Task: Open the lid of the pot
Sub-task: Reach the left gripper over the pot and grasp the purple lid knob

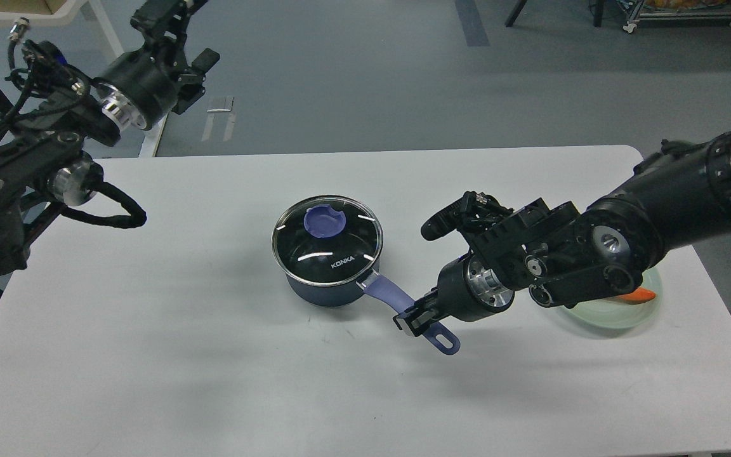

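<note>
Our right tool (417,315) sits low over the counter (181,355) at about five o'clock from the pot (330,289), and its two short fingers are clamped on the pot's long purple handle (391,296), just short of the loop at the handle's far end. The loop sticks out beyond the fingers toward five o'clock. The right arm reaches in from the three o'clock edge and crosses above a pale green plate (632,314), which lies on the counter well to the three o'clock side of the pot; something orange (643,295) shows at the plate's edge, mostly hidden by the arm, and we cannot tell what it is.

The pot stands upright near the middle of the white counter, its handle pointing toward five o'clock. The lid (327,238) rests flat on the pot's rim and covers it fully, with its purple knob (325,222) toward the twelve o'clock side and white lettering toward six o'clock.

Our left tool (204,60) is raised high at about ten o'clock from the pot, beyond the far edge of the counter and well apart from everything on it. It is dark and seen at an angle, and its fingers are spread wide.
</note>
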Controlling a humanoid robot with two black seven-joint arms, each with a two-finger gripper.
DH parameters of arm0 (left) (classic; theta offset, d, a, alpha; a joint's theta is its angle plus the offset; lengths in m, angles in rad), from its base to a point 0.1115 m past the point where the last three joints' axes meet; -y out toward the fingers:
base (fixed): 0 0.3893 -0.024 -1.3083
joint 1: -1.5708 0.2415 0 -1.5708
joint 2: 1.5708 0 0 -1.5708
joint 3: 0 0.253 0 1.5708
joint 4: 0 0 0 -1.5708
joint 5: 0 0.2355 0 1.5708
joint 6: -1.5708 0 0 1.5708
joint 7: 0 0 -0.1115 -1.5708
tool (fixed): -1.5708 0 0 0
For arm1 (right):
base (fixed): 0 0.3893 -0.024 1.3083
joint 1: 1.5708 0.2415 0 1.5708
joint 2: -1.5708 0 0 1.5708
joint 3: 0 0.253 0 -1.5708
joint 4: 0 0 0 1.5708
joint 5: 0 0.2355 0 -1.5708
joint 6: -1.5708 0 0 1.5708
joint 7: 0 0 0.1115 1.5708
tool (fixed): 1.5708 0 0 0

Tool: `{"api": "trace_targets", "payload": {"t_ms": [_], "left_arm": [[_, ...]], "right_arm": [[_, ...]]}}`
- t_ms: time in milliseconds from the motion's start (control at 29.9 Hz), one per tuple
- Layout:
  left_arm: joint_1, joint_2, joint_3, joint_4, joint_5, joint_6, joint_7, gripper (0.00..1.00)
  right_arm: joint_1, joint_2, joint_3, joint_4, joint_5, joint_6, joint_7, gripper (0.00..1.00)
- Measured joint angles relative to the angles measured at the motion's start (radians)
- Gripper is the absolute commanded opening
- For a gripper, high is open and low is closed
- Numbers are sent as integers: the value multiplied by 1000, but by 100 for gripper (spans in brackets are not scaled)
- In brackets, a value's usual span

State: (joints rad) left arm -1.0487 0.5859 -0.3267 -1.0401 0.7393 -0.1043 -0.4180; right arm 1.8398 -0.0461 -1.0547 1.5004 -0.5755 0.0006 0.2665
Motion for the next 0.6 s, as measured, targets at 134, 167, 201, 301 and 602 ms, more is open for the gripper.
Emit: {"api": "trace_targets", "payload": {"t_ms": [134,167,201,301,602], "left_arm": [[-19,-2,12,-91,301,22,5,99],[-20,-4,19,-97,372,25,5,99],[-21,-8,28,-101,457,33,5,99],[-24,-35,60,-105,665,67,0,99],[-24,-61,258,-99,973,222,-2,99]], "right_arm": [[-10,-4,7,-1,0,1,2,13],[-11,-4,7,-1,0,1,2,13],[-11,-4,8,-1,0,1,2,13],[-12,-4,8,-2,-1,2,3,13],[-13,-5,9,-2,-1,3,4,13]]}}
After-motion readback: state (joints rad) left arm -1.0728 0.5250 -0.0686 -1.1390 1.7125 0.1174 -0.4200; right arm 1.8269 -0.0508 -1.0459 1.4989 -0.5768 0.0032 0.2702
